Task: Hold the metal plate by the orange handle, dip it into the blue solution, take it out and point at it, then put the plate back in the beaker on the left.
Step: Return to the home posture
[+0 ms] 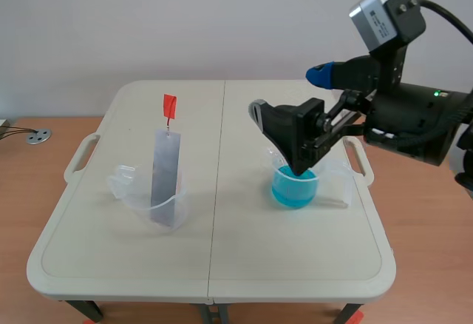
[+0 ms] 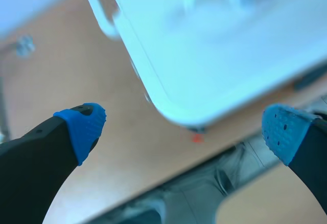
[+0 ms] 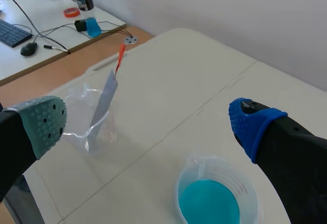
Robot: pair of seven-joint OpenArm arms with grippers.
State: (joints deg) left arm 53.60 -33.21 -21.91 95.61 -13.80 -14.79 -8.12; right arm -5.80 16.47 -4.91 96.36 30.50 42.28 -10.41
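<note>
The grey metal plate (image 1: 165,170) stands upright in a clear beaker (image 1: 150,197) on the table's left half, its orange handle (image 1: 170,106) sticking up on top. A second clear beaker (image 1: 295,186) with blue solution stands on the right half. My right gripper (image 1: 290,93) hangs open above and just behind the blue beaker, holding nothing. From the right wrist, the blue solution (image 3: 209,202) lies just below the open gripper (image 3: 148,124), and the plate (image 3: 102,103) with its handle (image 3: 120,57) is farther ahead. My left gripper (image 2: 186,127) is open and empty, off the table near its corner (image 2: 173,112).
The white folding table (image 1: 222,265) has a centre seam and side handles (image 1: 80,158). A desk (image 3: 46,24) with a keyboard, mouse, cables and a bottle stands beyond the table. A metal disc (image 1: 38,137) is set in the wooden surface at the left.
</note>
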